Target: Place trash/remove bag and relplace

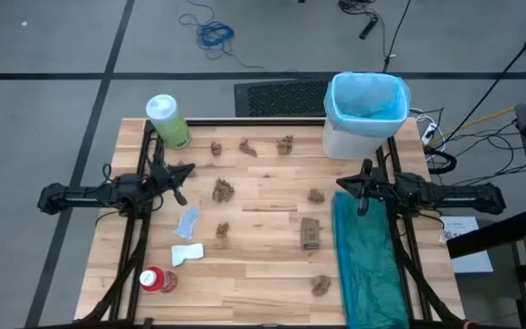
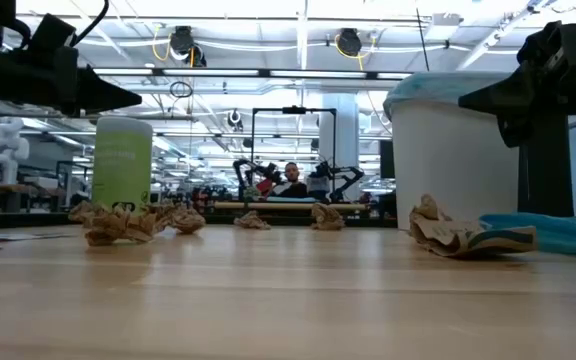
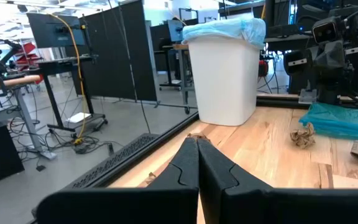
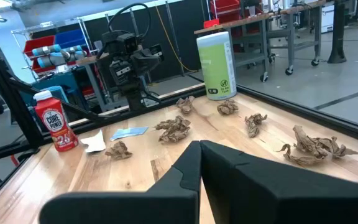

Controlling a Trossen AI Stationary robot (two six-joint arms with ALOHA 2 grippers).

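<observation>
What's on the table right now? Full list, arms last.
paper wads: eight, brown, scattered over the middle of the table
cardboard piece: one, brown, flat, beside the teal bag
scraps: two, one pale blue, one white, left of centre
small container: one, red with white cap, near left corner
bottle: one, green with white cap, far left corner
wastebasket: one, white, far right corner
bin liner: one, light blue, fitted in the wastebasket
teal bag: one, dark teal, flat along the right edge
left gripper: shut, over the left side
right gripper: shut, over the teal bag's far end
</observation>
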